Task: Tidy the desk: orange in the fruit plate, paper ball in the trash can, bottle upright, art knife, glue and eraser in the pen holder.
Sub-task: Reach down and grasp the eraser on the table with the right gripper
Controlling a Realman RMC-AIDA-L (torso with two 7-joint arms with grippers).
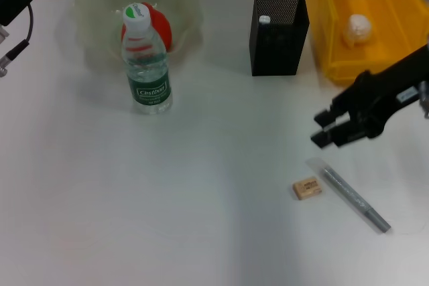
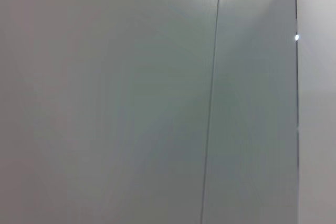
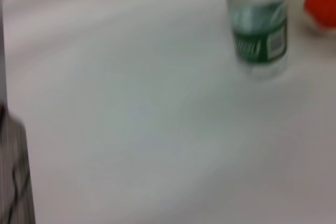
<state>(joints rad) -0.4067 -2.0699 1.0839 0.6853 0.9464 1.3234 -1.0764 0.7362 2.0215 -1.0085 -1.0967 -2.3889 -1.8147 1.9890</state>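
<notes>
The bottle (image 1: 148,72) was clear glossy plastic, the pen holder (image 1: 278,31) black mesh (metal, by its look), the trash can (image 1: 335,38) shiny yellow plastic, the desk (image 1: 167,199) smooth matt white.

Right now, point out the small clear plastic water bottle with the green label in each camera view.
Head view: the small clear plastic water bottle stands upright at upper left, just in front of the pale-green wavy-rimmed fruit plate.
Left wrist view: not in it; only a plain pale surface shows.
Right wrist view: the bottle stands at the upper right.
Shared landmark: the red-orange round orange, next to the bottle in head and right wrist views.
</notes>
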